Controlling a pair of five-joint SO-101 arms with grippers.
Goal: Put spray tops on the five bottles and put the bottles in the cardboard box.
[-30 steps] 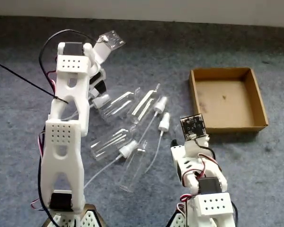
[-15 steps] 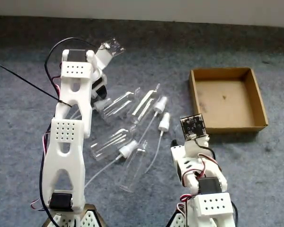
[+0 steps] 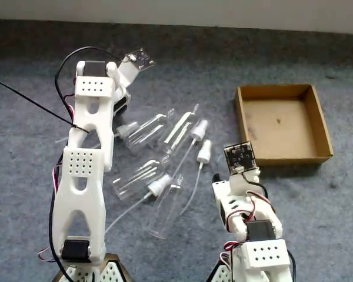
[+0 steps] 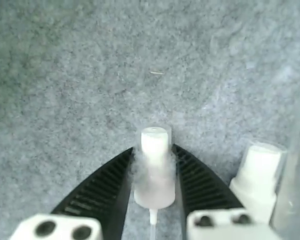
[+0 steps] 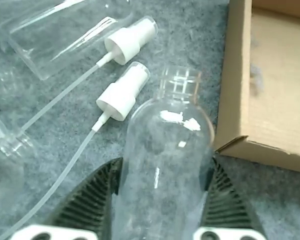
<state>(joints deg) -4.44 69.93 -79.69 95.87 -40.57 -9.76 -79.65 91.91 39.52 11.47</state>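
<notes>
Grey carpet spreads under two white arms. The left gripper is clamped on a white spray top, held just above the carpet, with its thin tube running back between the black fingers; another white top sits just beside one finger. The right gripper is closed across the body of a clear bottle that has no top; its bare neck lies just beside the near left corner of the cardboard box, and whether the two touch cannot be told. Two loose spray tops lie side by side on the carpet ahead of that bottle, tubes trailing. Between the arms, more clear bottles lie on their sides in a loose heap, some touching; the left arm stretches over the heap's left edge. The box stands well right of the heap, its walls upright and its brown floor showing; open carpet lies along its right and near walls and in the gap between its left wall and the heap. At the far edge the carpet darkens and meets a pale wall strip.
</notes>
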